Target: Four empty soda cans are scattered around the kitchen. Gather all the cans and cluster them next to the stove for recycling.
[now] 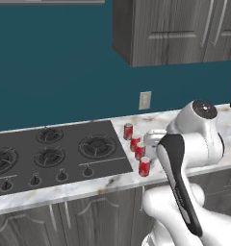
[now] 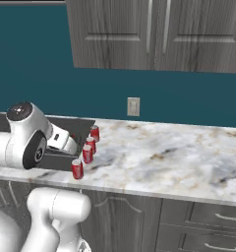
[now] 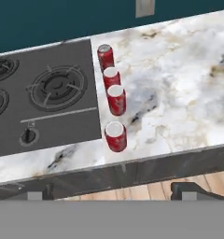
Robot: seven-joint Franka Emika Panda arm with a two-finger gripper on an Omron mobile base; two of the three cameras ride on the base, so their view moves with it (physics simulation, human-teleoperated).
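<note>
A: Count them, near to far, centre of the hand view: nearest can point(image 3: 116, 136) by the counter edge, second can point(image 3: 116, 100), third can point(image 3: 111, 77), farthest can point(image 3: 105, 56). Four red soda cans upright, lined just right of the stove point(image 3: 44, 102).

B: And the arm?

A: Folded at lower right of the left base view, drawn back from the cans. The gripper point(image 3: 112, 195) holds nothing, fingers spread wide along the bottom edge.

B: Any labels?

A: Too small to read.

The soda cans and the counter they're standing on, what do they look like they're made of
Soda cans: likely thin metal, glossy red sides with pale silvery tops. Counter: looks like polished marble or stone, white with grey and brown veining, though it could be laminate.
</note>
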